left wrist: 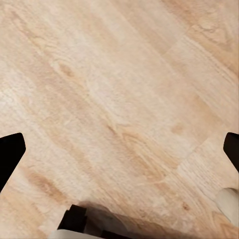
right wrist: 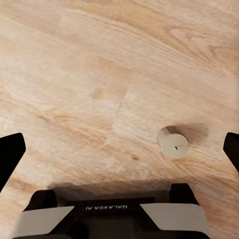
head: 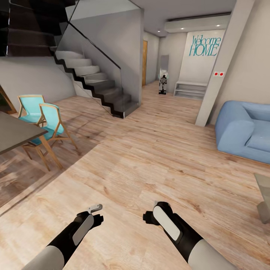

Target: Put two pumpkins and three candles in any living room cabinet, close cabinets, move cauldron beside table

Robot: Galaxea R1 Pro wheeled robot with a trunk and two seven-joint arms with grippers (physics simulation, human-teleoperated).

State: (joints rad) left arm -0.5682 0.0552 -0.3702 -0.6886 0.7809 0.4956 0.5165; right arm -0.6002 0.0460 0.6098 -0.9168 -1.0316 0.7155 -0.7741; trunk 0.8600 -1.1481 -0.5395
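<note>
1. Black fingertips at the two side edges of the left wrist view show the left pincer [left wrist: 119,149] spread wide with nothing between them, hanging over bare plank floor [left wrist: 114,89].
2. Black tips likewise sit far apart in the right wrist view, so the right pincer [right wrist: 119,149] is wide open and holds nothing.
3. Beige and stubby, one candle [right wrist: 173,142] stands upright on the floor below the right pincer, apart from both fingertips, throwing a soft shadow.
4. In the head view both arms reach forward low over the pale wood floor, left pincer [head: 96,214] and right pincer [head: 152,213] side by side.
5. To the left stand two turquoise chairs [head: 45,122] with wooden legs beside a dark dining surface [head: 15,133].
6. To the right is a blue sofa [head: 243,129], with the corner of a low glass surface [head: 264,198] nearer.
7. Farther off, a grey staircase [head: 97,80] with a glass rail climbs to the left, and a hallway leads to a wall reading "Welcome HOME" [head: 204,45].
</note>
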